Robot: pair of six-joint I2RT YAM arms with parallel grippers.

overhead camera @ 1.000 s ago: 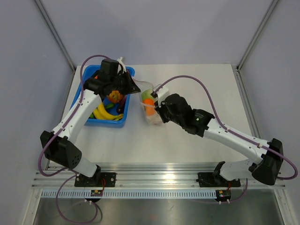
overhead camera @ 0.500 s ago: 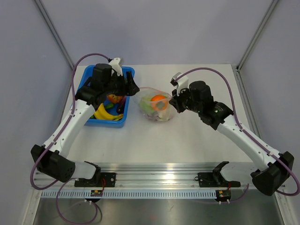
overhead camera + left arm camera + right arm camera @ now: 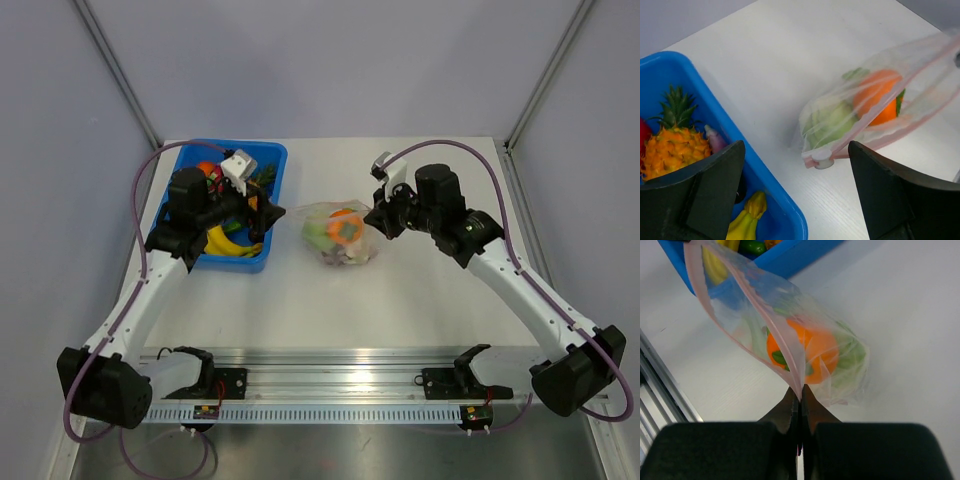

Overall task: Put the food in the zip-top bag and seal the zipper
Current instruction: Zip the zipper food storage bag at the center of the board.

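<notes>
since half a second ago the left gripper (image 3: 262, 211) has drawn back from the zip-top bag (image 3: 340, 236) toward the blue tray (image 3: 262, 154). the bag has sagged lower onto the white table (image 3: 430, 300). the right gripper (image 3: 800, 401) has barely shifted.

nearest, the table in front of the bag is bare white. the bag lies at mid-table, crinkled and transparent. an orange (image 3: 881, 97) and a pale green cabbage (image 3: 832, 120) show through the plastic, the orange on the right arm's side of the cabbage.

the right gripper holds the bag at its right end. its two fingers are pressed tight together on the end of the pink-red zipper (image 3: 855, 133), with no gap between the pads. from that pinch the two pink edges spread apart, so the mouth gapes unsealed. a small white slider (image 3: 822, 161) sits at the opposite end, facing the left arm.

the left gripper hovers just left of the bag, apart from it, over the tray's right edge. its jaws stand wide with nothing between them.

farther left, the tray still holds food: yellow bananas (image 3: 225, 240) at its near end and a pineapple (image 3: 672, 145) farther in. a red piece (image 3: 644, 137) sits beside the pineapple, too cropped to name.
</notes>
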